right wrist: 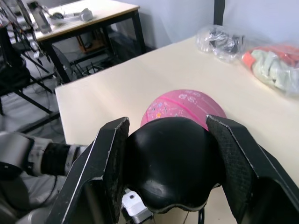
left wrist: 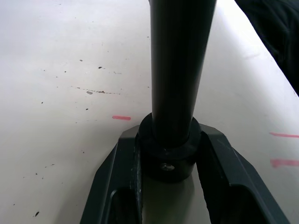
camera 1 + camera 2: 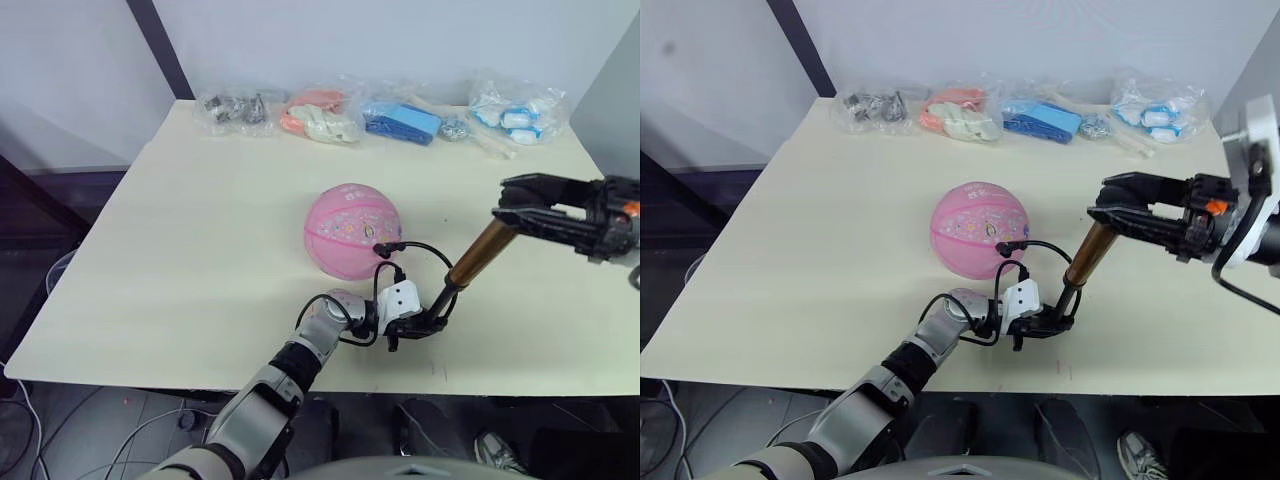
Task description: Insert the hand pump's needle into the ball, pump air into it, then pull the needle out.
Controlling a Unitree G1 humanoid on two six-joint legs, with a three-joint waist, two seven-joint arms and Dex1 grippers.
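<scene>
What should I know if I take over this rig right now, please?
Left gripper: shut on the lower black end cap of the slim bronze-gold hand pump, held tilted above the pale wooden table.
Right gripper: shut on the pump's black handle.
The thin black hose loops to the pink rubber ball at mid-table; the needle seems inserted at the valve.
Left: pumping, as far as can be judged, then pulling the needle out.
</scene>
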